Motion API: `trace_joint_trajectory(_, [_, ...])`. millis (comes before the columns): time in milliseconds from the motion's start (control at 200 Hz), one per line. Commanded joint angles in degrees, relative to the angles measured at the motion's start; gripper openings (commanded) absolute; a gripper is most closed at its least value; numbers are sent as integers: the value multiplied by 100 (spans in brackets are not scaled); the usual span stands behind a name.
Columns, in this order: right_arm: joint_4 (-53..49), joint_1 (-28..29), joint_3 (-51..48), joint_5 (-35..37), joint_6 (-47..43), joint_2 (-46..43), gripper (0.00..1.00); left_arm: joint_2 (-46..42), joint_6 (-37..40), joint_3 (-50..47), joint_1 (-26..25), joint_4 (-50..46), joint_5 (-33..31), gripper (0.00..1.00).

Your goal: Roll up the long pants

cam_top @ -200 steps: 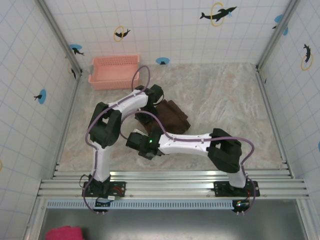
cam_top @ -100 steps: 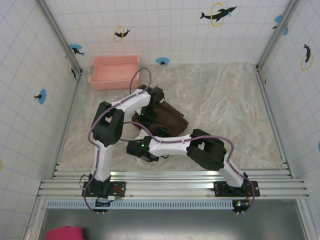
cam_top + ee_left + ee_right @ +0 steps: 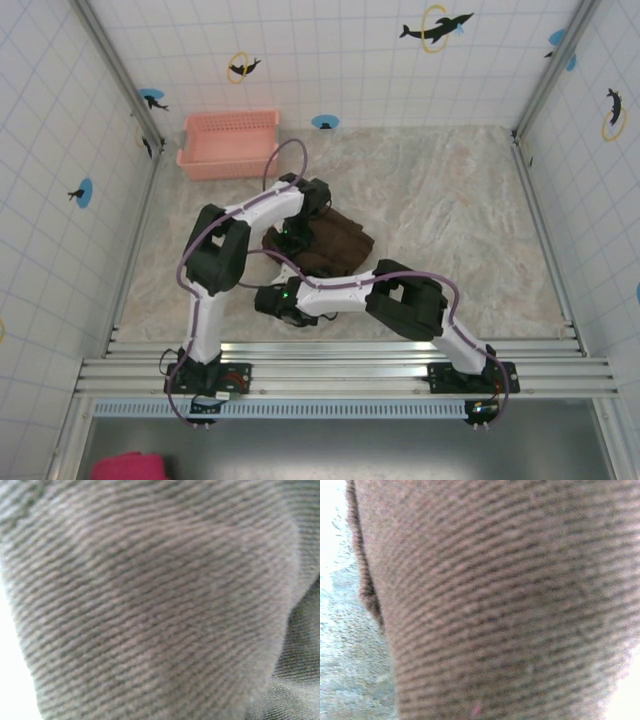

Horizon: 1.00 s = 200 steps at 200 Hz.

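From above, the long pants (image 3: 338, 245) lie as a compact dark brown bundle on the marbled table (image 3: 460, 210). The left gripper (image 3: 295, 238) is down on the bundle's left end and the right gripper (image 3: 283, 302) is at its near edge. Their wrists hide the fingers, so I cannot tell their opening or any hold. A pink slatted basket (image 3: 228, 143) sits well apart at the far left.

The left wrist view has blurred diagonal ribbing pressed close, with a darker fold at lower right.

The right wrist view has the same ribbing, a thick hem on the left, and speckled tabletop beside it.

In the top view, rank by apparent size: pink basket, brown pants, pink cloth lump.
Tied largest: pink basket and brown pants, partly under the arms, so unranked.
Smallest: pink cloth lump, cut by the frame edge.
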Motion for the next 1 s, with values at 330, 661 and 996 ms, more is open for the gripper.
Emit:
trace_joint_trajectory(330, [1332, -1557, -1825, -5215, -1002, -1078, 0, -3782, 1424, -3522, 682, 2732, -237, 98])
trace_joint_trajectory(661, [641, -2150, -1212, -6039, -1345, -259, 0, -5395, 545, -5411, 689, 5036, 30, 98])
trace_joint_trajectory(996, [616, -2260, -1193, -6321, -1329, -10, 0, -5406, -266, -7198, 695, 8864, 60, 97])
